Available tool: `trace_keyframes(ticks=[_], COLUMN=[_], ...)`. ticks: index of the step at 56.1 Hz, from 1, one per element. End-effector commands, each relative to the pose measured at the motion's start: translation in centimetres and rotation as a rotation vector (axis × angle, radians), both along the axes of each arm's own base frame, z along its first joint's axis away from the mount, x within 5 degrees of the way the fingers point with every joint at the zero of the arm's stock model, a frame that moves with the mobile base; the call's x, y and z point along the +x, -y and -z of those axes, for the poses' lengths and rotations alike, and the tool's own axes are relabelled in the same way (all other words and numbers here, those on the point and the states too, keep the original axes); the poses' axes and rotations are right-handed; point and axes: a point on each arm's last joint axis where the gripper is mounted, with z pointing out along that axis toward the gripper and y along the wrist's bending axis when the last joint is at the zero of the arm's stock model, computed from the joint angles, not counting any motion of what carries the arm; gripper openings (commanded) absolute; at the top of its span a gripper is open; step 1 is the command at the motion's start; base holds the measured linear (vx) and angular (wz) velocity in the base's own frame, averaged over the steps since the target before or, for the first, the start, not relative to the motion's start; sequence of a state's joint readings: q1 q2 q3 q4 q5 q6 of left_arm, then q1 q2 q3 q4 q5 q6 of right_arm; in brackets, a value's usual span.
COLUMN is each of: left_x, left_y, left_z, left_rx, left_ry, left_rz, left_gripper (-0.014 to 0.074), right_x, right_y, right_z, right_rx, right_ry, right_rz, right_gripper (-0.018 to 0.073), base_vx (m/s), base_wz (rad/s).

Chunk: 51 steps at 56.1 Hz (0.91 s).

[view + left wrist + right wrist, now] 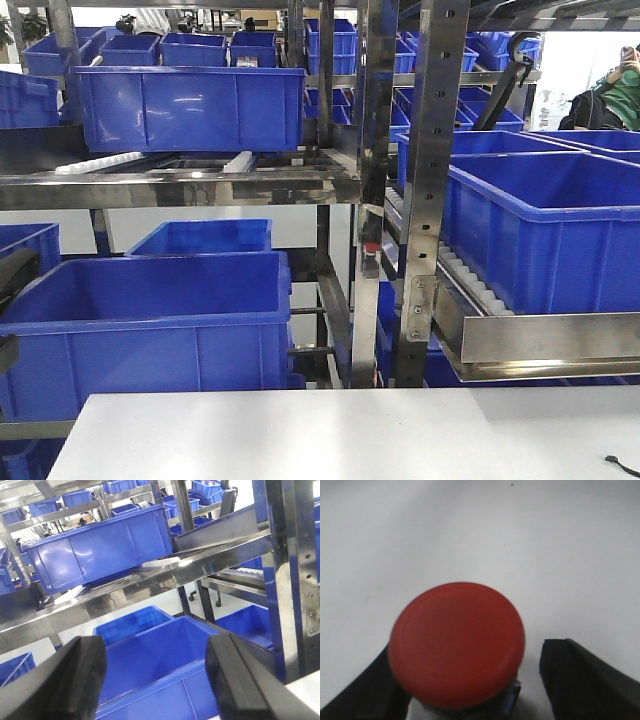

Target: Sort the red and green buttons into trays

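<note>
Right gripper: standing open over the white worktop, straddling the red button.
Outer finger: sitting clear of the button, with a strip of worktop showing between them.
Inner finger: lying partly hidden under the cap; contact cannot be told.
Red button: sitting between the two fingers, domed cap facing the wrist camera, dark base peeking out below the cap; whether it is resting on the worktop cannot be told.
Left gripper: standing wide open, holding nothing, facing blue crates on a steel rack.
Front view: crates are sitting on two rack levels behind the worktop edge.
</note>
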State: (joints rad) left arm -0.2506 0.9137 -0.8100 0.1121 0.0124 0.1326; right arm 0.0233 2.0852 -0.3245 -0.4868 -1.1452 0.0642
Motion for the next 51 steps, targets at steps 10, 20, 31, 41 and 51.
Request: trace_keyframes(ticks=[10,20,31,41,51], left_x=[-0.4,-0.4,-0.4,-0.3,-0.2], left_y=[-0.1,-0.1,-0.1,-0.1,-0.1], left_z=[-2.0,-2.0,-1.9,-1.2,1.6], left_rx=[-0.049,-0.049,-0.045,-0.034,-0.119], left_ry=[0.107,0.106,0.092,0.024,-0.084], left_rz=[0.005,0.005,0.004,-0.004,-0.009], left_gripper=[0.0554,0.0554,0.0554,0.0554,0.0536], right_x=[1.0,0.9,-0.1,-2.7,-6.4], right_y=[-0.4,-0.4,-0.2,-0.1,0.0], right_z=[-2.6,-3.6,-7.7,-11.7,-14.2], right_rx=[0.076,0.079,0.077,0.089,0.124], right_ry=[0.265,0.295,0.436,0.579,0.679], right_rz=[-0.030,-0.028,-0.006,-0.008,-0.003], right_gripper=[-0.0016,-0.0012,-0.0010,-0.0009,-0.0009], base_vx=[0.00,0.00,0.00,0.00,0.00], base_wz=[0.00,0.00,0.00,0.00,0.00])
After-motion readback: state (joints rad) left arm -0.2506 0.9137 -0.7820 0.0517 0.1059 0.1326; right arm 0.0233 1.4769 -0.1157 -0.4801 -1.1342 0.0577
